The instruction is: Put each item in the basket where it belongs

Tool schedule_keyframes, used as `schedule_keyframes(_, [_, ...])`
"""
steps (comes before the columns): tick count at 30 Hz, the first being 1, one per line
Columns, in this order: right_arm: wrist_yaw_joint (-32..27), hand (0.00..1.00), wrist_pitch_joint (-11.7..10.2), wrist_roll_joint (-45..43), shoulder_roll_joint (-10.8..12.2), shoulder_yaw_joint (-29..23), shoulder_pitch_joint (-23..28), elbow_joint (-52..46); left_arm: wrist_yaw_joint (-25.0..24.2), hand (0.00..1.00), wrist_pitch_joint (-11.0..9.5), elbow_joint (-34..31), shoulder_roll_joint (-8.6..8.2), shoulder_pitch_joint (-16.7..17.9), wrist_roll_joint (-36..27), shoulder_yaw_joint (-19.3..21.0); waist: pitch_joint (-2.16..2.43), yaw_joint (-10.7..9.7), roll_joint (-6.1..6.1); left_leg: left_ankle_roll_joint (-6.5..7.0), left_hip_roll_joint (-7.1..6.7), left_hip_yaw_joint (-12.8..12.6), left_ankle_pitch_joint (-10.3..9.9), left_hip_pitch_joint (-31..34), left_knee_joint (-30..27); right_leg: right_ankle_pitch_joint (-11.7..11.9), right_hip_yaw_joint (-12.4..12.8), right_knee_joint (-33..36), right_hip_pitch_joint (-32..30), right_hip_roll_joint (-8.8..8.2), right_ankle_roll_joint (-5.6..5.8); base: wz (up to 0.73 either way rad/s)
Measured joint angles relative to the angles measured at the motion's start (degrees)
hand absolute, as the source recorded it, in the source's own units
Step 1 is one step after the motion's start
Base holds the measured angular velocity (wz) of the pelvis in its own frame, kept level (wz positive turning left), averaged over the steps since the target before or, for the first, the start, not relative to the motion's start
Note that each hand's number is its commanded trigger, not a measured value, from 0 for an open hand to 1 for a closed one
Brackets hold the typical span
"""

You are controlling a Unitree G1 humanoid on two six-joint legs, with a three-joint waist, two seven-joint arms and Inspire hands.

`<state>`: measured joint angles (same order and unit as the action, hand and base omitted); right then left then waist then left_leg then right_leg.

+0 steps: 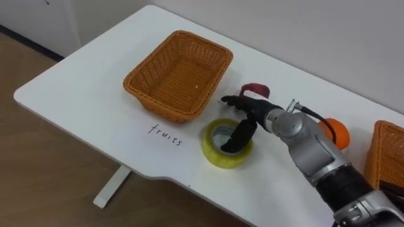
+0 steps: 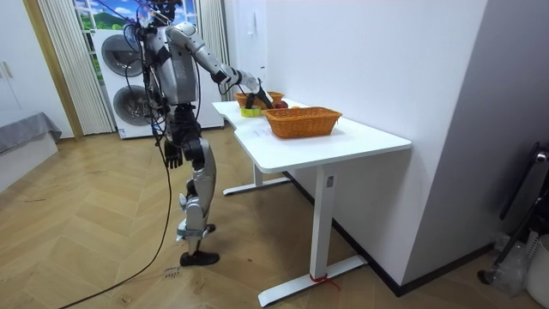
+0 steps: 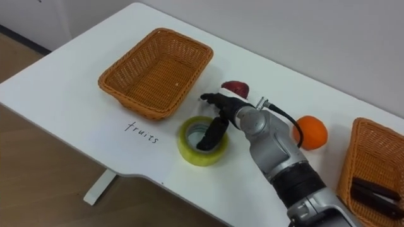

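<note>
A yellow tape roll (image 1: 214, 154) lies flat near the table's front edge, right of the empty wicker basket (image 1: 151, 104) with "fruits" written before it. My right hand (image 1: 249, 113) hovers over the roll's far rim, its thumb dipping into the hole and its fingers stretched straight toward the basket. A red apple (image 1: 255, 89) sits just behind the hand. Right of my forearm rests an orange (image 1: 338, 131). A second wicker basket (image 3: 353, 164) at the far right holds dark office items (image 3: 375, 192). My left hand (image 2: 173, 156) hangs at my side.
I stand at the long front side of the white table (image 1: 82, 94), toward the room view's left, right arm reaching over it. The table's rounded edge runs close in front of the tape roll. A wall borders the table's far side.
</note>
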<state>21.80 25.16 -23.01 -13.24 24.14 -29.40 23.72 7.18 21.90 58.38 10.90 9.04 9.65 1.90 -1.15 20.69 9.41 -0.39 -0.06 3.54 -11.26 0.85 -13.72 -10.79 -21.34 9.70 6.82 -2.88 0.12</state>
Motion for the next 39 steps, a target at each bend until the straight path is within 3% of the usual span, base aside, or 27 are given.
schedule_keyframes(9, [-2.6, 1.00, -0.1, -5.8, 0.0, 0.5, -0.7, 0.2, 0.2, 0.00, 0.3, 0.0, 0.01, -0.5, 0.0, -0.4, 0.09, 0.2, -0.25, -0.01, 0.01, 0.0, 0.0, 0.0, 0.1, 0.0, 0.0, 0.0, -0.1, 0.01, 0.00, 0.00])
schedule_keyframes(39, [-1.6, 1.00, -0.1, -6.1, 0.2, 1.7, -0.7, 0.3, 2.2, 0.00, -1.5, -0.2, 0.08, -0.9, 0.0, -0.4, 0.20, 0.1, 0.05, 0.00, 0.05, -0.2, 0.0, -0.3, 0.2, 0.0, 0.0, 0.1, -0.1, -0.04, 0.00, 0.00])
